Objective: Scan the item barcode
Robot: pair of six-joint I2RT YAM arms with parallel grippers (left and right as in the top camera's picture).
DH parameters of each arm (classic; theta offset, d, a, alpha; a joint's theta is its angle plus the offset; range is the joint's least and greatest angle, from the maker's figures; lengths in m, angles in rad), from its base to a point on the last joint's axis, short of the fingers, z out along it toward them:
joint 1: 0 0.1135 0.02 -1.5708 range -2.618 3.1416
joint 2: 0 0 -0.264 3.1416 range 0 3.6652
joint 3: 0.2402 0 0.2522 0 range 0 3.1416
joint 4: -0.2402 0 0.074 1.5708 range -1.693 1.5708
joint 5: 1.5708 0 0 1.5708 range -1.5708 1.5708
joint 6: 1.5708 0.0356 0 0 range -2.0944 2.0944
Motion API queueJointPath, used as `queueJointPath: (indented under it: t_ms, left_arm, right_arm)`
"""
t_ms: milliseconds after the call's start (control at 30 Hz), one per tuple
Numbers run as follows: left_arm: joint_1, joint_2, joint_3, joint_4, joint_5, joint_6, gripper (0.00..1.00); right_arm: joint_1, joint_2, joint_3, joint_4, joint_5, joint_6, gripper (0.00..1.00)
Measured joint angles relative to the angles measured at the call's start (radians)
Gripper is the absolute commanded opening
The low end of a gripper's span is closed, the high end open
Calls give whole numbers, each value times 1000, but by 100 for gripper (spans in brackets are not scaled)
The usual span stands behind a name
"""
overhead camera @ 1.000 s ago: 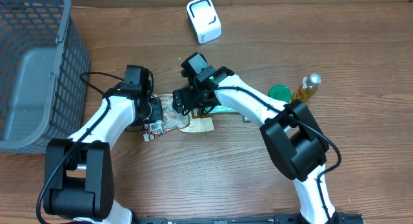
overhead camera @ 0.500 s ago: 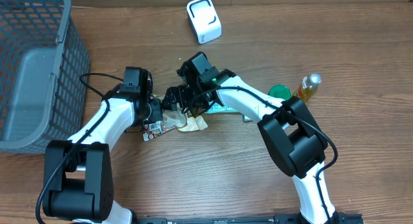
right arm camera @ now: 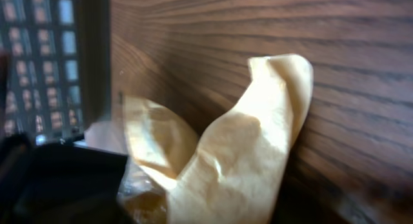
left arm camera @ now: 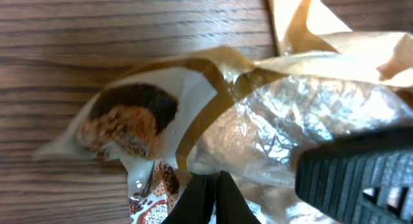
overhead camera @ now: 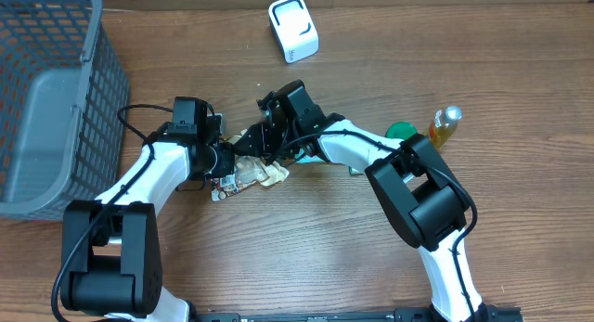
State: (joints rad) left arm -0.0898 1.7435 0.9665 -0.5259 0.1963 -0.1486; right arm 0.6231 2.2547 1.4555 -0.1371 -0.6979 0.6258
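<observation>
Pouch: the crinkled tan-and-clear plastic snack pouch (overhead camera: 262, 173) lies mid-table, between my two arms
Left pincer (left arm camera: 210, 195): closed tight on an edge of the pouch; I judge it is steadying the pouch for the other arm
Right pincer (overhead camera: 264, 146): at the pouch's far side, but I cannot tell if it has clamped
Scanner: white boxy barcode scanner (overhead camera: 293, 29), far centre, well apart from the pouch
Count: one pouch, one scanner, one grey mesh basket (overhead camera: 46, 99) far left, one yellow bottle (overhead camera: 444, 126), one green round lid (overhead camera: 402, 133)

Packet (left arm camera: 150, 185) print — apparently too blurred to read.
</observation>
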Motion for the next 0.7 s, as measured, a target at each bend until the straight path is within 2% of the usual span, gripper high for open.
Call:
queueJointPath:
  t_ms: [200,300,433,700]
  left_arm:
    - [0,2,0,0,26,22,4]
    - [0,3,0,-3,36,26,4]
    - [12,3,2,-14,71,29,4]
    - [40,5,24,-103,175,58,7]
  right_arm:
    - [-2,0,0,0,-18,-31,48]
    - [-3,0,0,-7,-21,-42,47]
    - [-6,0,0,-14,-33,-58,40]
    - [-6,0,0,-65,-82,-129,35]
